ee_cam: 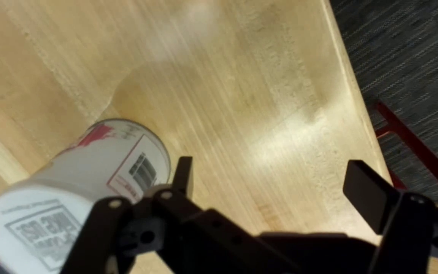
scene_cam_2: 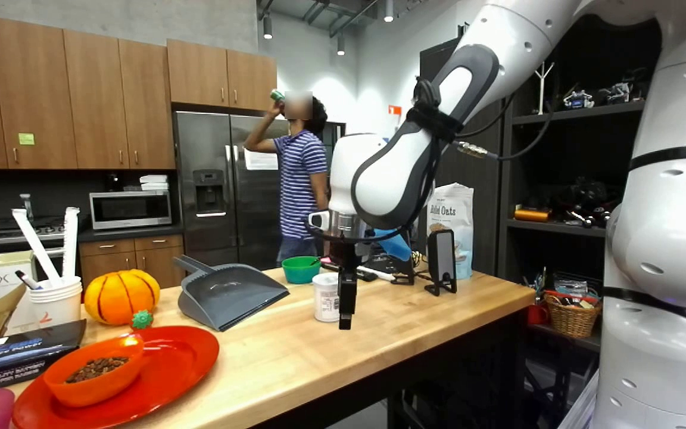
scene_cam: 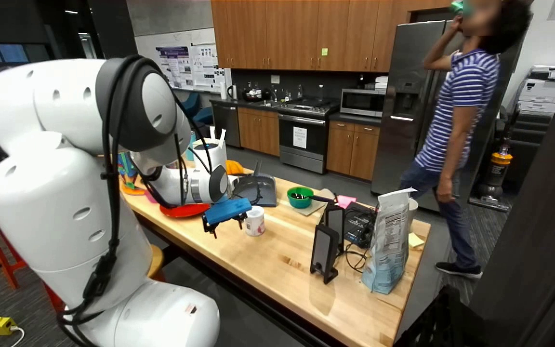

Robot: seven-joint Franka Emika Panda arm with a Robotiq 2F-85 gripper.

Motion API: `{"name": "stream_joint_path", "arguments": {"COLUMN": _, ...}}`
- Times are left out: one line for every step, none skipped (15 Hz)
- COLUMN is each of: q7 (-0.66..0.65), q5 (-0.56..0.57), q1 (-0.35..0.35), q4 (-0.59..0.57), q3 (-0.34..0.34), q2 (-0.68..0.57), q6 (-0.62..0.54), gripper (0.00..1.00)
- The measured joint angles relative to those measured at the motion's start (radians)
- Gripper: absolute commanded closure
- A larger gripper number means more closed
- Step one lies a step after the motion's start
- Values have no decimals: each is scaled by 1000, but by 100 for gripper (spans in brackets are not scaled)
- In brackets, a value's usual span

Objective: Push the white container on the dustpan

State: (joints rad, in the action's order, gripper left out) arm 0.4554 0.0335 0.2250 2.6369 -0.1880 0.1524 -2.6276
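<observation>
The white container (scene_cam: 255,222) stands upright on the wooden table; it also shows in an exterior view (scene_cam_2: 324,298) and on the left of the wrist view (ee_cam: 101,163), with a printed label and barcode. The dark grey dustpan (scene_cam: 264,192) lies flat on the table beyond the container; in an exterior view (scene_cam_2: 231,293) its wide lip faces the table's near side. My gripper (ee_cam: 272,180) is open, with only table between its fingers. It is beside the container, which is outside the jaws near one finger; whether they touch I cannot tell. The gripper also shows in an exterior view (scene_cam: 229,227).
A red plate (scene_cam_2: 182,375) with an orange-red bowl (scene_cam_2: 96,381) is near the dustpan. A green bowl (scene_cam: 299,197) stands behind the container. Black speakers (scene_cam: 324,250) and a tall oats bag (scene_cam: 388,241) stand at one end. The table edge (ee_cam: 350,83) is close to one finger.
</observation>
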Motion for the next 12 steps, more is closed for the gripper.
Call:
{"name": "stream_joint_path", "arguments": {"q7": -24, "q5": 9, "q1": 0, "q4": 0, "q3": -2, "q2": -9, "q6": 6, "gripper": 0}}
{"name": "stream_joint_path", "arguments": {"q7": -33, "q5": 10, "q1": 0, "q4": -1, "q3": -2, "q2": -16, "q6": 6, "gripper": 0}}
{"name": "stream_joint_path", "arguments": {"q7": -35, "q5": 10, "q1": 0, "q4": -2, "q3": -2, "q2": -19, "q6": 7, "gripper": 0}}
{"name": "stream_joint_path", "arguments": {"q7": -35, "q5": 10, "q1": 0, "q4": -2, "q3": -2, "q2": -19, "q6": 8, "gripper": 0}}
{"name": "stream_joint_path", "arguments": {"q7": -35, "q5": 8, "q1": 0, "q4": -2, "q3": 0, "q2": -19, "q6": 7, "gripper": 0}}
{"name": "stream_joint_path", "arguments": {"q7": -39, "q5": 8, "q1": -1, "q4": -1, "q3": 5, "q2": -18, "q6": 7, "gripper": 0}}
{"name": "stream_joint_path", "arguments": {"q7": -46, "q5": 9, "q1": -5, "q4": 1, "q3": 12, "q2": -16, "q6": 6, "gripper": 0}}
{"name": "stream_joint_path", "arguments": {"q7": -56, "q5": 14, "q1": -14, "q4": 4, "q3": 20, "q2": -15, "q6": 4, "gripper": 0}}
{"name": "stream_joint_path", "arguments": {"q7": -72, "q5": 29, "q1": -29, "q4": 9, "q3": 31, "q2": -13, "q6": 2, "gripper": 0}}
{"name": "stream_joint_path", "arguments": {"q7": -89, "q5": 46, "q1": -47, "q4": 14, "q3": 43, "q2": -9, "q6": 0, "gripper": 0}}
{"name": "stream_joint_path", "arguments": {"q7": -104, "q5": 63, "q1": -65, "q4": 21, "q3": 54, "q2": -5, "q6": -4, "gripper": 0}}
{"name": "stream_joint_path", "arguments": {"q7": -119, "q5": 80, "q1": -83, "q4": 26, "q3": 65, "q2": -1, "q6": -10, "gripper": 0}}
